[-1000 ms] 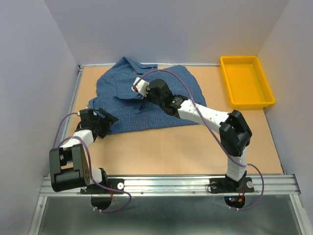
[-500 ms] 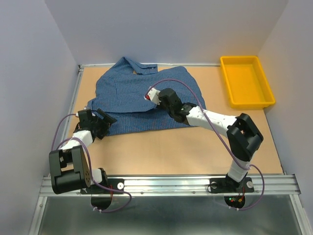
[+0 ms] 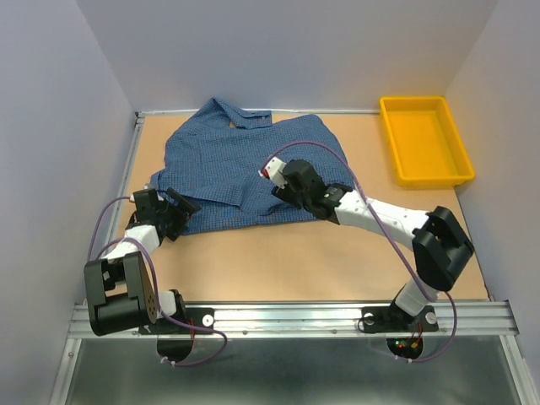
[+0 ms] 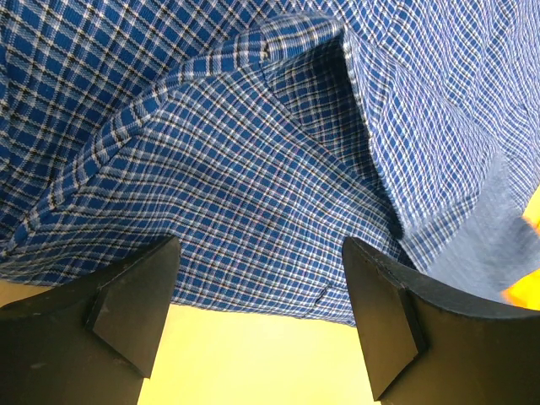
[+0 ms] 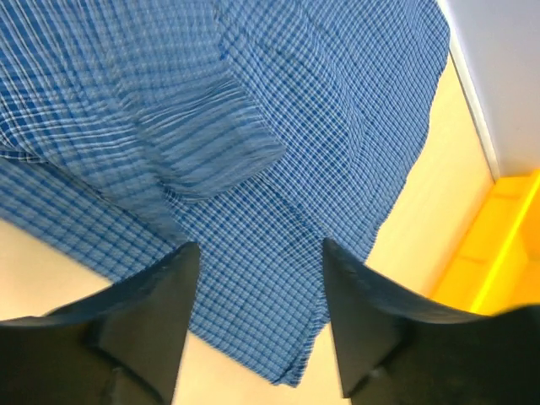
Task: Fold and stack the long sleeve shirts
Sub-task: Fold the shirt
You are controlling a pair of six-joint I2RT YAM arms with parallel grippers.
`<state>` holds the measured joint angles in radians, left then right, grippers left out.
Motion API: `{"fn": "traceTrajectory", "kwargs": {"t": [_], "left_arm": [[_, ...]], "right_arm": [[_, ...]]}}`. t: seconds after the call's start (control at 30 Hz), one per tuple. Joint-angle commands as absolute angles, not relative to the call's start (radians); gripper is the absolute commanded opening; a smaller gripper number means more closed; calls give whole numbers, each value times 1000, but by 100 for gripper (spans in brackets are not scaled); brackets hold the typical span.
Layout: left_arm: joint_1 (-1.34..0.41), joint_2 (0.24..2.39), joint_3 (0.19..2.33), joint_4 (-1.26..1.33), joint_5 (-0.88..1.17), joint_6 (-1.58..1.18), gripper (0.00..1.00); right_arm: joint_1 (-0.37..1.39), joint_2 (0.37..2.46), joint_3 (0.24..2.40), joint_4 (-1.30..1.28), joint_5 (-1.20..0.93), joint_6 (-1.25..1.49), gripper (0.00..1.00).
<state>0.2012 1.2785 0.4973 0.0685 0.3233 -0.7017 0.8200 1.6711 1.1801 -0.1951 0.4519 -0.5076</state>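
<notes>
Just beneath spread right pincer [image 5: 260,251]: blue shirt [image 5: 278,101].

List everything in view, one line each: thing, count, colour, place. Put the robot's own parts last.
shirt: one, blue check, lying rumpled on the far left part of the table, a folded sleeve toward the far edge.
tray: one, yellow, far right corner of the table.
table: one, tan top, under everything.
rail: one, silver, along the near edge.
walls: pale grey, on the left, far and right sides.
left arm: one, black and white, near left.
right arm: one, black and white, reaching in from the near right.
left tool: black, open, at the shirt's near left edge.
right tool: black, open, over the shirt's near right part.
</notes>
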Motion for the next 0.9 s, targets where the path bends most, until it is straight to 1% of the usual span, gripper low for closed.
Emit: {"fn": "traceTrajectory", "kwargs": {"t": [0.0,0.03,0.1,0.13,0.2,0.23,0.27,0.33,0.43,0.53,0.57,0.6,0.67,0.73,0.87], "left_arm": [[210,1243,492,2,314,-660,91],[210,1236,505,-27,316,-649,91],[210,1212,523,-55,311,-632,91],[210,1203,540,-84,308,-614,91],[210,1172,555,-107,305,-595,91],[210,1163,575,-138,298,-582,91],[212,1155,584,-150,295,-571,91],[210,1132,606,-176,288,-540,91],[210,1109,623,-192,284,-512,91],[210,1111,620,-176,296,-497,91],[210,1115,618,-170,305,-492,91],[210,1126,615,-155,323,-491,91],[210,1141,612,-141,347,-480,91],[212,1166,618,-130,373,-466,91],[210,1198,643,-135,396,-416,91]], "right_arm": [[831,1539,1164,-219,327,-327,70],[822,1523,1172,-239,299,-263,73],[802,1509,1186,-252,262,-184,75],[767,1503,1189,-256,243,-94,76],[709,1503,1195,-264,192,4,75],[677,1505,1196,-265,123,146,73],[614,1508,1193,-265,88,208,70],[562,1514,1183,-264,-47,311,69],[514,1519,1155,-253,-103,563,68],[483,1494,1069,-204,-145,737,70],[473,1483,1042,-146,-156,840,71],[466,1477,970,-105,-169,883,72],[465,1468,918,21,-202,922,73],[465,1477,896,60,-195,884,73],[445,1506,859,200,-192,678,72]]}}
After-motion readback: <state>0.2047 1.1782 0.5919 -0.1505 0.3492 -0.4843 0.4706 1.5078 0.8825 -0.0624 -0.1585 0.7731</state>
